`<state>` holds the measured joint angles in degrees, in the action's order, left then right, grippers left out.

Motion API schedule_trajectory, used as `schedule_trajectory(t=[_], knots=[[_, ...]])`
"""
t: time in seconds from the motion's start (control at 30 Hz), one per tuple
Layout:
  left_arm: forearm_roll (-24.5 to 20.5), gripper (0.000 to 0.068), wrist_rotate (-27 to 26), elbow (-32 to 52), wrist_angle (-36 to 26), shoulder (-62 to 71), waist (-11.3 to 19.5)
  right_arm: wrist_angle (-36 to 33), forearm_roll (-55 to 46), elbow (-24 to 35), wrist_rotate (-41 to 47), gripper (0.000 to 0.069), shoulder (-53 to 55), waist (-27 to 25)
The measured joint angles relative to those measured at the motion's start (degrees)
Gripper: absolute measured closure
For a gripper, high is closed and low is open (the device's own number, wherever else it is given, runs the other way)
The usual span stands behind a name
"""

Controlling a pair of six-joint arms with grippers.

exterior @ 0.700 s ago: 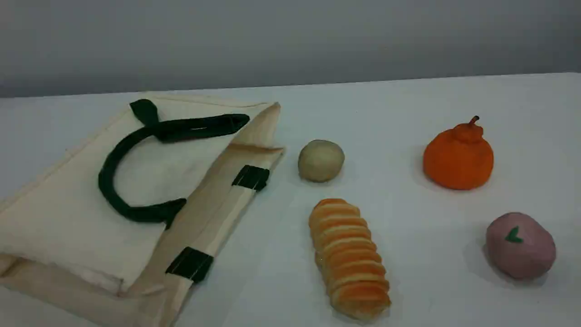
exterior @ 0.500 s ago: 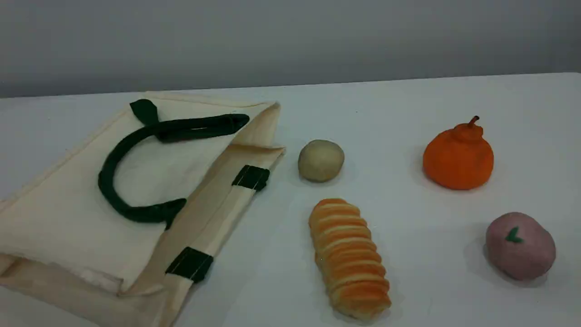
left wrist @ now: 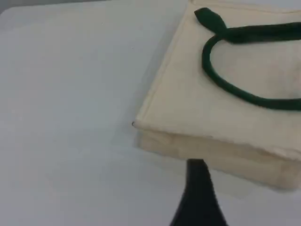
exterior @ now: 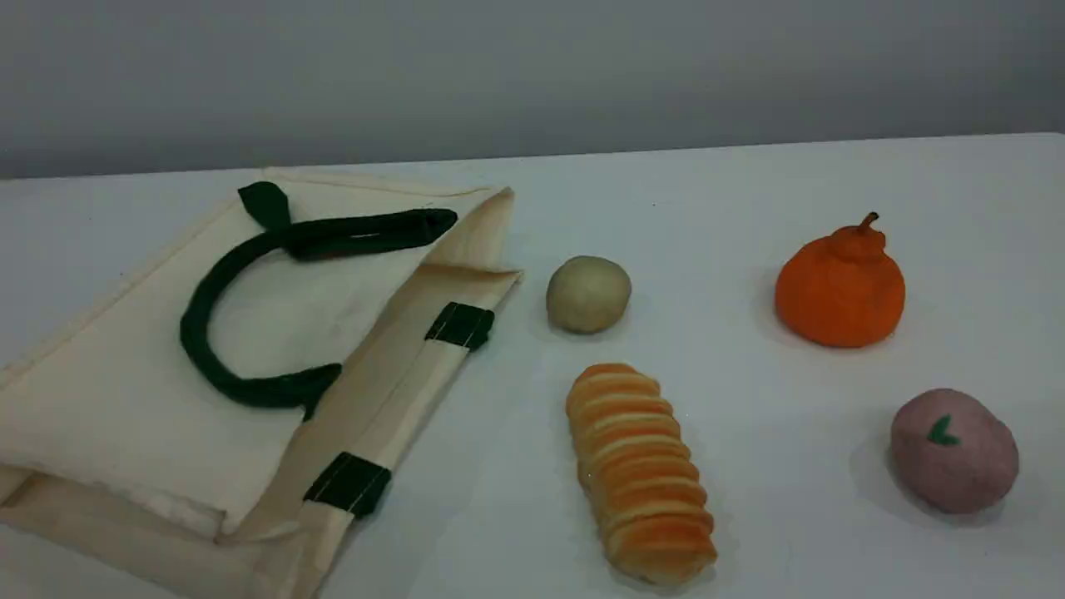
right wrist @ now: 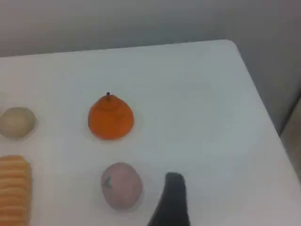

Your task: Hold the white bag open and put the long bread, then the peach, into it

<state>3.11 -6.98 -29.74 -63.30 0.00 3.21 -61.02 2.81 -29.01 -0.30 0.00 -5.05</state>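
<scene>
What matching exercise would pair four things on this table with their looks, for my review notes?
Things:
1. long bread
2. peach
3. white bag
4. orange fruit

Looks:
A. dull pink, green leaf mark
B. golden-orange, crosswise ridges
C. cream, dark green handles
D. bright orange, stem knob on top

Pairs: 1-B, 2-A, 3-C, 4-D

Table point(exterior: 749, 183): tote bag point(exterior: 125, 391) flat at left; round ball point(exterior: 588, 294) just right of it; long bread point(exterior: 639, 474) before ball; citrus fruit point(exterior: 840, 287) far right, peach point(exterior: 954, 450) before it.
</scene>
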Motion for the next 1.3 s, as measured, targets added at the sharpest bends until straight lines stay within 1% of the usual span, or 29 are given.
schedule_trajectory(t=[0.9, 1.23, 1.3], knots=[[0.00, 0.0210, 0.00, 0.00, 0.18, 0.00, 0.00, 0.00, 0.00, 0.00, 0.00, 0.0102, 0.00, 0.17], [-0.19, 0.0210, 0.00, 0.00, 2.74, 0.02, 0.00, 0.00, 0.40, 0.00, 0.30, 0.0107, 0.00, 6.96], [-0.14, 0.0210, 1.08, 0.00, 2.80, 0.23, 0.00, 0.04, 0.40, 0.00, 0.30, 0.0107, 0.00, 8.01]])
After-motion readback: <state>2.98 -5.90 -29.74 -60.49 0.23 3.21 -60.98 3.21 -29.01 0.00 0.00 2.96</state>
